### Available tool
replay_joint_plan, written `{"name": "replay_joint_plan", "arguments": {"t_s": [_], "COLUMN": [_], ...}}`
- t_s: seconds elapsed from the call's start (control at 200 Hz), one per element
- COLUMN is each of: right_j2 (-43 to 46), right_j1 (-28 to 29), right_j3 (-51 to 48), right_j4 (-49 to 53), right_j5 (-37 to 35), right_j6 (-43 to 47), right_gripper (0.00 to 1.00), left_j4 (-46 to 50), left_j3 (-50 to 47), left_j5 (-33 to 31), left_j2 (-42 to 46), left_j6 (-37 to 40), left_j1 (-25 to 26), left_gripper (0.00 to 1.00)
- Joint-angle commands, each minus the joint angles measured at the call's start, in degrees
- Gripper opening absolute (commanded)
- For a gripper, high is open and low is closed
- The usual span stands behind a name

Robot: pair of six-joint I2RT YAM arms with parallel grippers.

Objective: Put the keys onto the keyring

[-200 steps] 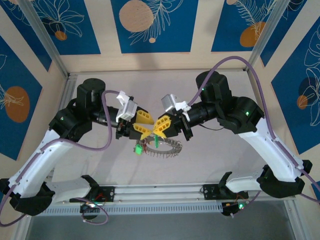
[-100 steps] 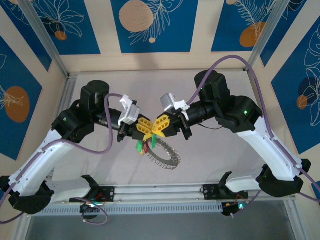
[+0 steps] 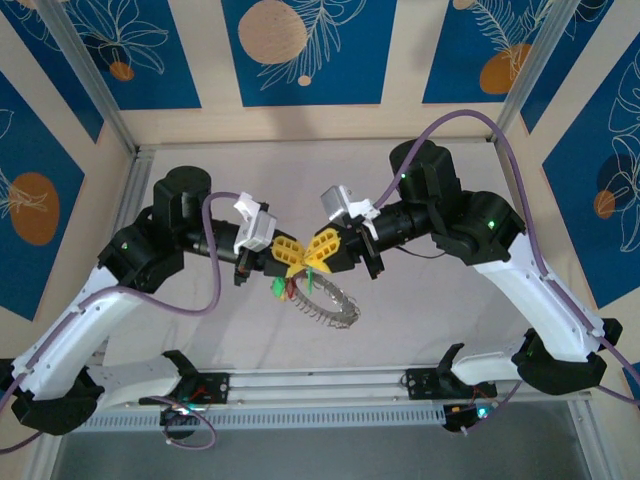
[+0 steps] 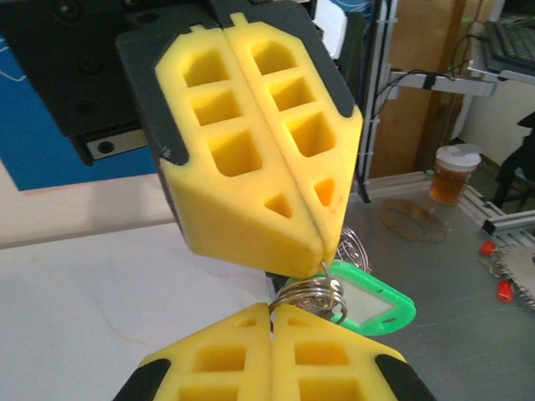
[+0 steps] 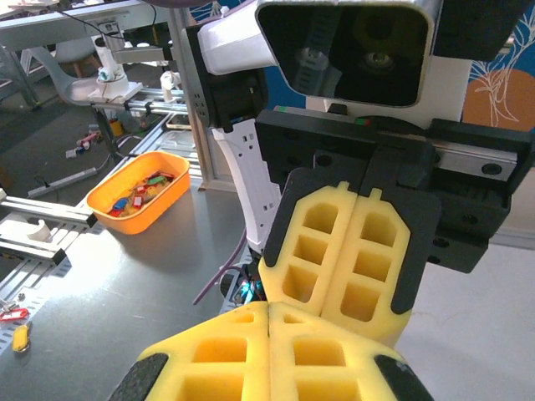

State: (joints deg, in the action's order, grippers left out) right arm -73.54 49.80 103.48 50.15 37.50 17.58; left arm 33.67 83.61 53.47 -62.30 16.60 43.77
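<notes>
Although its upper edge is lifted, the keyring slants down toward the near right over the middle of the bench — a grey coiled loop, and whether its low edge rests on the surface I cannot tell. Seen from the left wrist, a tight bunch of its wire sits right at the tip of the right hand, whose yellow fingers are pressed together with a strand coming out of the seam. A green key (plastic head with a clear window) hangs from that bunch. The left hand is closed too, its tips just beside the wire — nothing can be seen pinched in it. Beyond the bench, an orange tub holds small coloured tags.
</notes>
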Motion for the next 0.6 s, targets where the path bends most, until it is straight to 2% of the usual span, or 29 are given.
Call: {"name": "replay_joint_plan", "arguments": {"t_s": [0.0,0.225,0.595], "right_j2": [2.48,3.49,4.7], "right_j1": [-0.41,-1.28,-3.0], "right_j3": [0.07,-1.17,-3.17], "right_j4": [-2.09,-2.74,-4.06], "right_j5": [1.01,0.4,0.11], "right_j6": [-0.44,-0.55,-1.5], "right_gripper": [0.0,0.0,0.0], "left_j4": [-0.66,-0.17,-0.38], "left_j3": [-0.13,0.59,0.59], "left_j5": [-5.23,-10.52,-11.65], "left_j2": [0.59,0.48,1.37], "left_j6": [-0.68,-1.14,-1.36], "left_j1": [0.53,0.55,0.5], "left_gripper": [0.0,0.0,0.0]}}
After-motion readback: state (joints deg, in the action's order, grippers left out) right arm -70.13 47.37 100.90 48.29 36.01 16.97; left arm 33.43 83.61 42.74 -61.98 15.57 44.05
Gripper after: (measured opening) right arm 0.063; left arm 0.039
